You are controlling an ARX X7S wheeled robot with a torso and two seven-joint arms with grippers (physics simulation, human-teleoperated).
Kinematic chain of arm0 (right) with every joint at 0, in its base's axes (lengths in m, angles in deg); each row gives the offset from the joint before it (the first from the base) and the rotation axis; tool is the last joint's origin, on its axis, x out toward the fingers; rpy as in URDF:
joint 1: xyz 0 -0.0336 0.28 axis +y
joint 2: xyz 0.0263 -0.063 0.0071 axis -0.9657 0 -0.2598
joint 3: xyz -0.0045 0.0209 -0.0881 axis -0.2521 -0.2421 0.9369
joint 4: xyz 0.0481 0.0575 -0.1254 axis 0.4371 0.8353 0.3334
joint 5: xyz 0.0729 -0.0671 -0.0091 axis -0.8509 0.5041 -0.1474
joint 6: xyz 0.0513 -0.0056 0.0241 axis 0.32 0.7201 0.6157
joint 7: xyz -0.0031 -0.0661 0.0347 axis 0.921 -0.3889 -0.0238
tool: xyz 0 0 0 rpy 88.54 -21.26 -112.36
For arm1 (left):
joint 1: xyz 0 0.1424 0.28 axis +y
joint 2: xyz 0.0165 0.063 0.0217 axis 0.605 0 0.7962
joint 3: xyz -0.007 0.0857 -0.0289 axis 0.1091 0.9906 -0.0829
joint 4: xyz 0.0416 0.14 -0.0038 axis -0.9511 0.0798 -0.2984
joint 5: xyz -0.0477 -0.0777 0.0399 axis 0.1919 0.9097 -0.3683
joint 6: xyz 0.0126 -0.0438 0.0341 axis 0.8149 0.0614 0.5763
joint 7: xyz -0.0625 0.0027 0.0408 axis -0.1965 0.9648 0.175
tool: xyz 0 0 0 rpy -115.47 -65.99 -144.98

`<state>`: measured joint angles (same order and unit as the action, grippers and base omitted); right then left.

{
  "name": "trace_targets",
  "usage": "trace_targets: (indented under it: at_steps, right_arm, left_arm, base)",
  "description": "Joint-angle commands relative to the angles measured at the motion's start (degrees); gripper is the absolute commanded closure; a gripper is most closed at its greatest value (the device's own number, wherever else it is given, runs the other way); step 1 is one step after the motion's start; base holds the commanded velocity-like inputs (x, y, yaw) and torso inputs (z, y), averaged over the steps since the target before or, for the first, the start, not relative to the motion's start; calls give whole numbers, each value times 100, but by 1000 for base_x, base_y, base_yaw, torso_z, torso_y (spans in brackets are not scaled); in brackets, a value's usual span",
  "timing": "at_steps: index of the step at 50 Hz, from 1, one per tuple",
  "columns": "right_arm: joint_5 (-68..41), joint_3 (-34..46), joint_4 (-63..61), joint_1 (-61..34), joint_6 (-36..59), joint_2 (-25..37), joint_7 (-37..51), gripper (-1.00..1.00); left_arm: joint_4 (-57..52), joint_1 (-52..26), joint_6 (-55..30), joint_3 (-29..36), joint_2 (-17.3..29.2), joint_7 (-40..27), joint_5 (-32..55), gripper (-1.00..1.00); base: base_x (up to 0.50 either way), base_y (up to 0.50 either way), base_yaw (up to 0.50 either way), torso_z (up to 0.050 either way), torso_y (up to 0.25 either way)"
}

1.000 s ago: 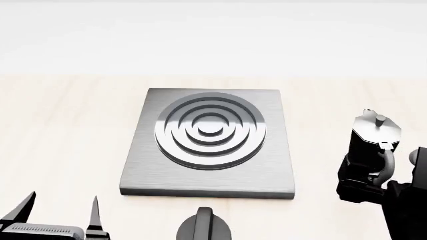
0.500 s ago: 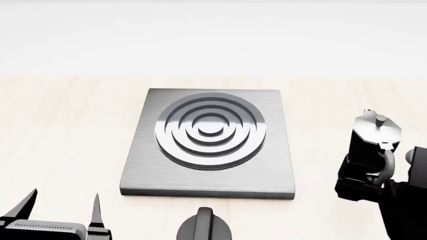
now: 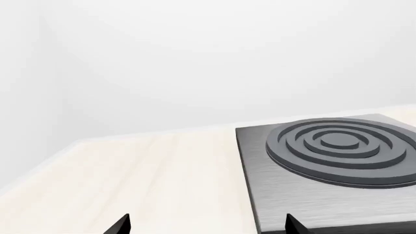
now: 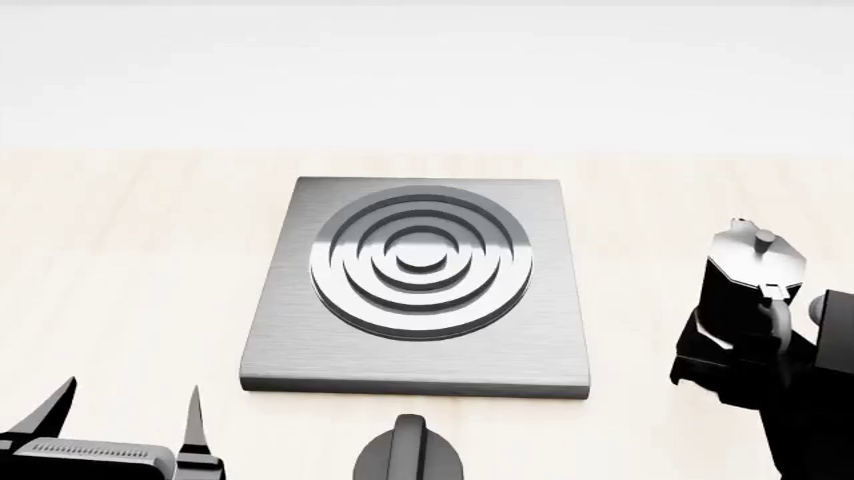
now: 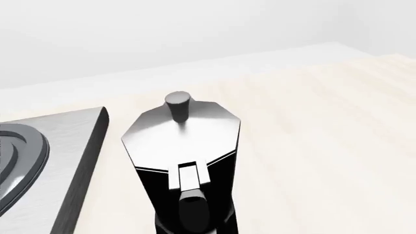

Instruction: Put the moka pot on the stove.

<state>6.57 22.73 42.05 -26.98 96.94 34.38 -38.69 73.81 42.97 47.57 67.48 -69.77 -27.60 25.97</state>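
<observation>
Your right gripper [image 4: 767,375] sits at the handle of the upright pot [image 4: 750,275], stove [image 4: 416,285] to its left, can't tell if it's clamped.

The stove [image 4: 416,285] is lying on the table [image 4: 120,250]. The moka pot [image 4: 750,290] is standing upright on the table, right of the stove and apart from it. A knob [image 4: 410,452] is sitting just before the stove.
</observation>
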Motion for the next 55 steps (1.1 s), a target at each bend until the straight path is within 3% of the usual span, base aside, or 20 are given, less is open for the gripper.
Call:
trace_targets:
  at_steps: [1, 12, 37, 55]
  right_arm:
    - [75, 12, -33, 132, 61, -3, -25, 100]
    - [383, 439, -943, -169, 154, -110, 130, 100]
    - [685, 929, -790, -653, -171, -247, 61, 100]
    - [871, 1288, 746, -1512, -1335, -513, -163, 100]
  left_arm:
    - [-48, 22, -4, 9, 19, 6, 41, -100]
    - [9, -70, -23, 37, 21, 4, 77, -100]
    - [-6, -170, -84, 59, 71, -22, 165, -100]
    - [-24, -153, -72, 87, 110, -58, 202, -100]
  base:
    - [0, 0, 0, 0, 0]
    - [0, 0, 0, 0, 0]
    - [0, 0, 0, 0, 0]
    - [0, 0, 0, 0, 1]
